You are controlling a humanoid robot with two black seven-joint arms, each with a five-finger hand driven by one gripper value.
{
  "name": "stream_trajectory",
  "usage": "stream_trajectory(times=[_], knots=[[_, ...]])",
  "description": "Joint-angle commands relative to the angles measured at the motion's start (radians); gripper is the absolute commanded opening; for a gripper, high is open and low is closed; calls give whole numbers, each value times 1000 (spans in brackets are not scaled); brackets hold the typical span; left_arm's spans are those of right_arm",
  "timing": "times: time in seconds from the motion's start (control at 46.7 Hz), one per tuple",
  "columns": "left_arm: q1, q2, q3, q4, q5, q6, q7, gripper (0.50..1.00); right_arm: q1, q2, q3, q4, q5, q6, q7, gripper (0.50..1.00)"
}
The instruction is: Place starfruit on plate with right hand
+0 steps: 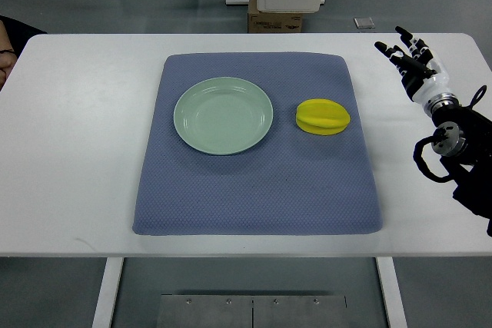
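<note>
From above, the white table (77, 151) carries a blue-grey mat (254, 190), and on it sits a pale green plate (223, 115), bare. Just to the plate's right, apart from its rim and also on the mat, lies the yellow starfruit (323, 117), resting flat and untouched.

The right hand (409, 57) comes in from the right edge and hovers over the table's far right corner, off the mat and well apart from the fruit. Its dark fingers (400, 45) are spread wide and hold nothing. The left arm does not show at all. At the left edge there is a sliver of a person's arm (4, 55), clear of the work.

I'd say this is the very start: the reach has not closed on anything yet. The next move calls for the hand to travel left and nearer, come down over the starfruit with the fingers apart, and wrap its ridged sides before lifting it across the short gap to the plate.
</note>
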Motion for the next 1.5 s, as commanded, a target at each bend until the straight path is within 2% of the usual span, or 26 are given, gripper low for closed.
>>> stream_trajectory(times=[0.0, 1.478], knots=[[5, 0, -1, -1, -2, -1, 0, 1000, 0, 1, 0, 0, 0, 0, 0, 1000], [13, 0, -1, 1, -2, -1, -6, 1000, -13, 9, 5, 0, 6, 0, -3, 1000]])
